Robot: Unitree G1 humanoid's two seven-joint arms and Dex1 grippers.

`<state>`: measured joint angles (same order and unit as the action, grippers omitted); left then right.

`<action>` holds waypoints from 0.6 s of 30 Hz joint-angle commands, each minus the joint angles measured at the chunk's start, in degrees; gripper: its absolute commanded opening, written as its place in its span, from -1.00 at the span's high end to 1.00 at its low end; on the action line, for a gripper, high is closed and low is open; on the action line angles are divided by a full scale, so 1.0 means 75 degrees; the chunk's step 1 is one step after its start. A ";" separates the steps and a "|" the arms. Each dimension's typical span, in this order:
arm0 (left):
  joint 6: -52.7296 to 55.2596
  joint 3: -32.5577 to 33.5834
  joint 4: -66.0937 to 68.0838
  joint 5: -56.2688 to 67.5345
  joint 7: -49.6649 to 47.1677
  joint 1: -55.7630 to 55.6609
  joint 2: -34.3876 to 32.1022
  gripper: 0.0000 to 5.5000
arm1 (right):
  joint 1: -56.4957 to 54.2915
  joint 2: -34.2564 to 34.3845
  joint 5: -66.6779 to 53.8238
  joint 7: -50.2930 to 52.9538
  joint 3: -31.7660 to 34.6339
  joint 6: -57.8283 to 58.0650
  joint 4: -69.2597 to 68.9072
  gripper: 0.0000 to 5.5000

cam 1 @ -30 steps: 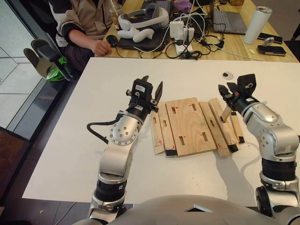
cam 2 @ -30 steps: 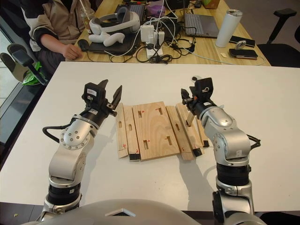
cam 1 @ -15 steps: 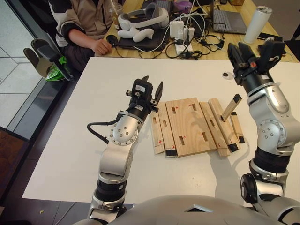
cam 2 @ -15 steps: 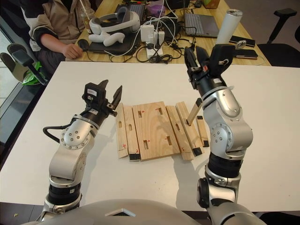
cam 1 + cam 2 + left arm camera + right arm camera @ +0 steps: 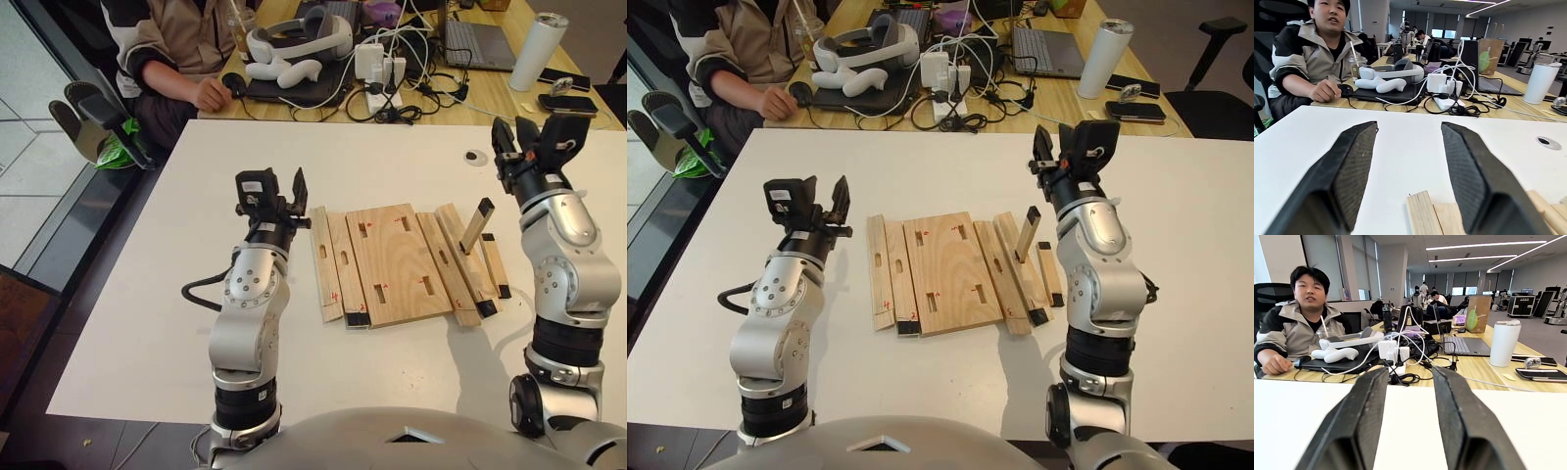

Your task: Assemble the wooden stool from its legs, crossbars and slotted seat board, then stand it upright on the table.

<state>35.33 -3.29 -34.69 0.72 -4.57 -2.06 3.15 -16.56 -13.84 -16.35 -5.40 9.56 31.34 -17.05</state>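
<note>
Right claw (image 5: 532, 137), apart and empty, hangs beyond the crossbar (image 5: 477, 223), which stands just right of the seat board (image 5: 397, 262), leaning, dark end uppermost; left claw (image 5: 272, 191) gapes left of the board.

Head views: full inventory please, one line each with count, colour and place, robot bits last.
White table: 1, white, under everything.
Square slotted wooden seat board: 1, light wood, flat, table centre.
Narrow slotted wooden planks: 2, light wood, flat beside the board's left edge.
Wooden planks and bars: about 4, light wood, some black ends, right of the board; one bar tilted up.
Small round white disc with a black spot: 1, table's far right.
White headset, white tumbler: 1 each, desk behind.
Left gripper: black, open, left of the planks.
Right gripper: black, open, raised beyond the tilted bar.
</note>
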 commanded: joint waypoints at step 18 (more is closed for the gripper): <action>-0.0127 0.0229 0.0050 0.0242 -0.0349 -0.0310 0.0148 0.12 | 0.0794 -0.0589 -0.0109 0.0055 -0.0894 0.2422 -0.0332 0.40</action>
<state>34.16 -1.43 -34.39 2.36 -6.76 -3.86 3.05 -24.44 -14.71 -18.64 -2.07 7.41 43.21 -24.24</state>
